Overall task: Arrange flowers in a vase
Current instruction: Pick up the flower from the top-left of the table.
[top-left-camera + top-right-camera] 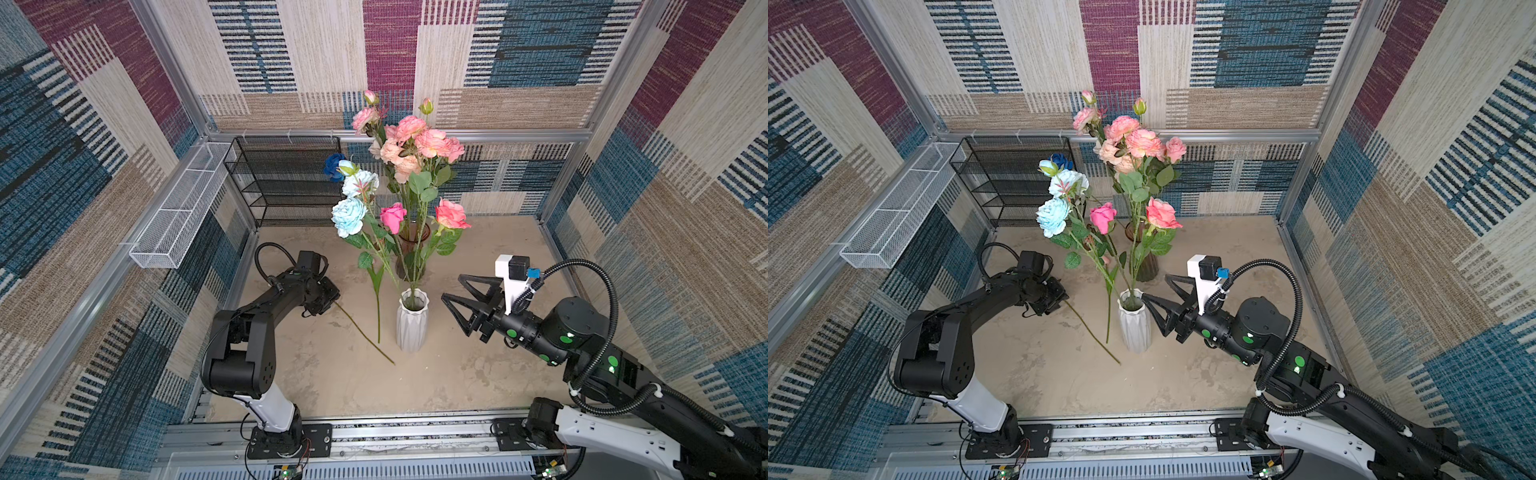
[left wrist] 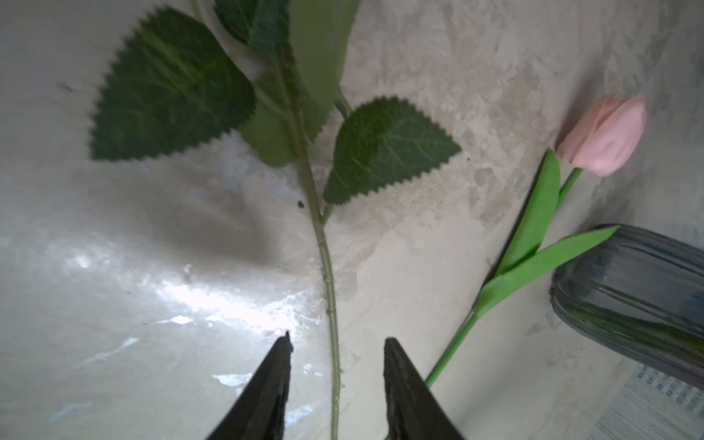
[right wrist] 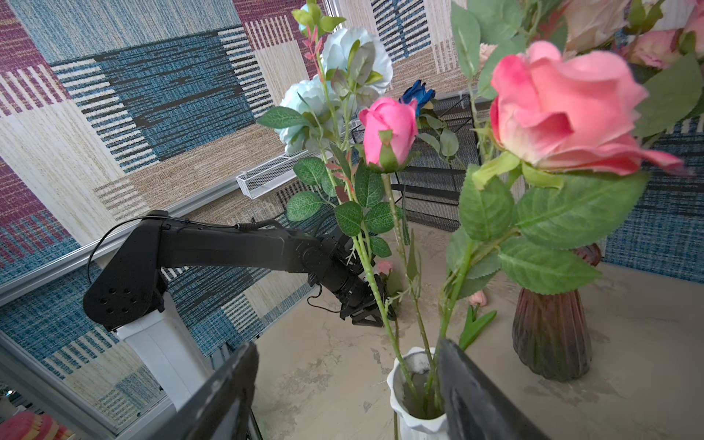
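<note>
Flowers, artificial: a pale blue spray (image 1: 349,216), deep pink rose (image 1: 392,217) and peach-pink rose (image 1: 452,214) stand with stems in the white ribbed vase (image 1: 411,328) at mid surface (image 1: 332,386); a pink and peach cluster (image 1: 415,141) stands in the dark glass vase (image 1: 409,249) just behind. Lying flat on the surface: one pink tulip (image 2: 605,135) beside the dark glass vase, and one leafy green stem (image 2: 324,259), bloom out of view. Arms: the left hand (image 2: 337,339) sits low over that stem, fingers parted astride it without touching; the right hand (image 1: 451,286) is spread wide, empty, just beside the white ribbed vase.
</note>
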Tool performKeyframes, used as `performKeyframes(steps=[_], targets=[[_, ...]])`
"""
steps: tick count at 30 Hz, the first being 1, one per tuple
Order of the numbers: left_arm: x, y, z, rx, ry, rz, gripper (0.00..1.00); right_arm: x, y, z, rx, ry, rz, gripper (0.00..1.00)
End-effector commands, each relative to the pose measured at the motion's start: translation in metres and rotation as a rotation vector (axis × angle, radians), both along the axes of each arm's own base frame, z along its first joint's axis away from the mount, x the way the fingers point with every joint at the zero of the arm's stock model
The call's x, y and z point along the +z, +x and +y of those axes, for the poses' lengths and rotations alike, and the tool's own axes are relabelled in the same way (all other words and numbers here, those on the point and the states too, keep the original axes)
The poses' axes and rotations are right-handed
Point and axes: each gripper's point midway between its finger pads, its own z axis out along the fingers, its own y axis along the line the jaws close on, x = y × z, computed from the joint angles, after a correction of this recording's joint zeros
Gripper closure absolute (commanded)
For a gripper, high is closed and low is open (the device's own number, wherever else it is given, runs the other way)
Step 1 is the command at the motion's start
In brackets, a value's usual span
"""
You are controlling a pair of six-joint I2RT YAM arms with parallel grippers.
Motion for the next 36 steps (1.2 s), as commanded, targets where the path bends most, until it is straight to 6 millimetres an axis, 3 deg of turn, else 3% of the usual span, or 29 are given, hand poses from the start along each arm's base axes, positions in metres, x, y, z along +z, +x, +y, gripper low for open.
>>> performKeyframes(steps=[1,22,36], targets=[[-0.002,0.003,-0.007,0.040,0.002,0.036,0.57,0.001,0.001,-0.007,-0.024,0.009,-0.006,0.24],[-0.035,-0.007,-0.002,-0.013,0.129,0.233,0.72,-0.005,-0.007,-0.033,-0.072,0.034,-0.032,0.24],[-0.049,-0.015,0.008,-0.107,0.239,0.315,0.96,-0.007,-0.007,-0.031,-0.066,0.030,-0.032,0.24]])
